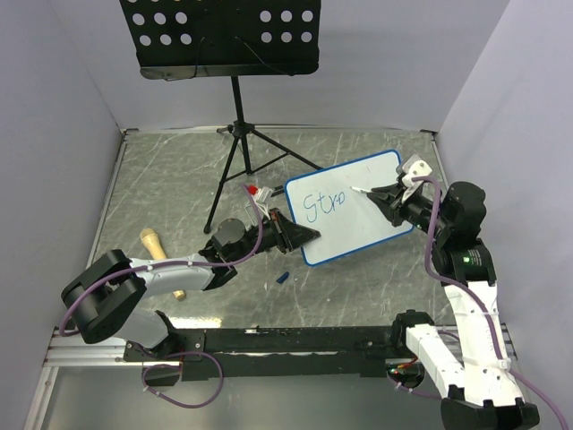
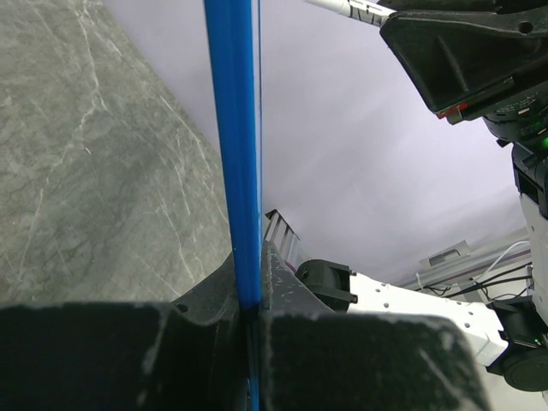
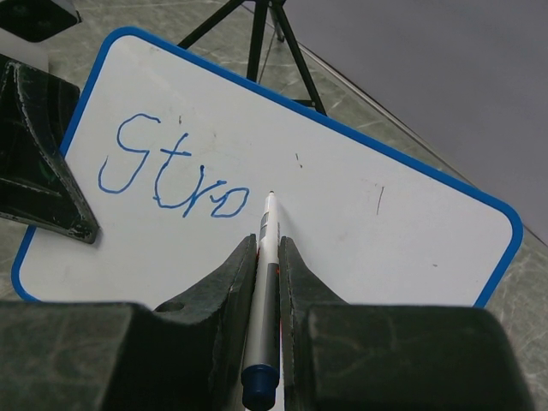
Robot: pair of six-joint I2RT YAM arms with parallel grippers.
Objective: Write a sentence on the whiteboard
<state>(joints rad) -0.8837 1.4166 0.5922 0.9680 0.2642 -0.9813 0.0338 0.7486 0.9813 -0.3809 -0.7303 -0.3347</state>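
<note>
Left jaws pinch shut on the edge of the board (image 1: 358, 215), holding it tilted over the table (image 1: 179, 170), and right jaws squeeze the pen (image 3: 268, 229) near "Stro" (image 3: 164, 175), so a hard push could make the board slip.

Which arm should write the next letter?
Right. The right gripper holds the marker, tip just past "Stro" on the whiteboard; the left gripper clamps the blue frame, steadying it.

Robot lab cell: plain lilac partition walls (image 1: 63, 90), marble-look tabletop (image 1: 358, 291), mounting rail (image 1: 295, 341), music stand (image 1: 224, 40).
</note>
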